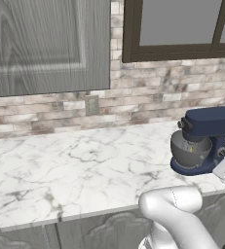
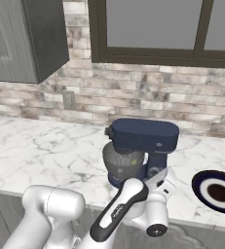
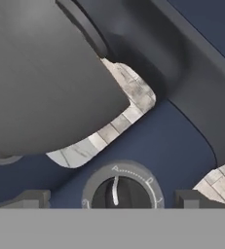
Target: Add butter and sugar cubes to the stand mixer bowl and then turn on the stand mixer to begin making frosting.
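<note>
claw (image 3: 111, 202): spread wide, nothing between its tips; the two dark tips rise at the bottom of the hand view, one on each side of the dial.
dial (image 3: 120, 187): dead ahead of the claw, centred between the tips; a round grey knob with a pale pointer, set on the navy base.
mixer (image 2: 142, 148): right in front of the claw, close; on the tabletop (image 1: 60, 170), by the front edge.
bowl (image 3: 41, 78): above and to the left of the claw as the hand sees it, grey, under the head.
axis: the dial faces the claw squarely, so its turning axis runs along the line of approach; the tips straddle it.
step, as I judge it: lining up on the dial to switch the mixer on.
butter, sugar: probably already in the bowl, though the bowl's inside is too dim to tell.
next move calls for: a short push forward, then closing on the knob's rim and twisting.
</note>
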Controlling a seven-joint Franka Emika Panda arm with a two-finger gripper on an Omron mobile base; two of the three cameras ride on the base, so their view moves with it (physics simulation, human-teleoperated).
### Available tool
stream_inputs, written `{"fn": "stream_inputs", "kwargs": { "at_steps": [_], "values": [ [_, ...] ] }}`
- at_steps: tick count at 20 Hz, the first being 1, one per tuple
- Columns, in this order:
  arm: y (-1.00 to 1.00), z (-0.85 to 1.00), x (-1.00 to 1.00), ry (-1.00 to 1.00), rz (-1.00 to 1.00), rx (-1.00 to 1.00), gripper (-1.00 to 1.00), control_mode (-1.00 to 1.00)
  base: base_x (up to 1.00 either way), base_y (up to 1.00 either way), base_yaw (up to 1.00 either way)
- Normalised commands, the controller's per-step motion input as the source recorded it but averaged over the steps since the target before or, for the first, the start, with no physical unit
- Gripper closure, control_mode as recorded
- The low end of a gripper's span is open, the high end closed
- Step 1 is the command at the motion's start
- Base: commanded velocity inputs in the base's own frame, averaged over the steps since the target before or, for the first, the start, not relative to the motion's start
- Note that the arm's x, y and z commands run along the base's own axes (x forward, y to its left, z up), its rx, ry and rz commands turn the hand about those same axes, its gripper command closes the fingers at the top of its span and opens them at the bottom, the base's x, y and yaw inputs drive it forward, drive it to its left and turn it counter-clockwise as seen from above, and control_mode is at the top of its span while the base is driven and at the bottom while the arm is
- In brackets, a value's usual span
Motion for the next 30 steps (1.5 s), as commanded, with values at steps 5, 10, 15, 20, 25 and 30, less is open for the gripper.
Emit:
{"fn": "stream_inputs", "kwargs": {
  "at_steps": [5, 10, 15, 20, 25, 30],
  "values": [
    [-0.02, -0.02, 0.01, -0.06, 0.00, 0.01, -1.00, -1.00, 0.00, 0.00, 0.00],
    [0.14, 0.00, 0.00, -0.05, 0.00, 0.00, 1.00, -1.00, 0.00, 0.00, 0.00],
    [0.09, 0.00, 0.00, -0.03, 0.00, 0.00, 1.00, -1.00, 0.00, 0.00, 0.00],
    [-0.01, 0.00, 0.00, 0.00, 0.00, 0.02, 1.00, -1.00, 0.00, 0.00, 0.00],
    [-0.04, 0.00, 0.00, 0.00, 0.00, 0.09, 1.00, -1.00, 0.00, 0.00, 0.00],
    [0.00, 0.00, 0.00, 0.00, -0.01, 0.22, 1.00, -1.00, 0.00, 0.00, 0.00]
  ]
}}
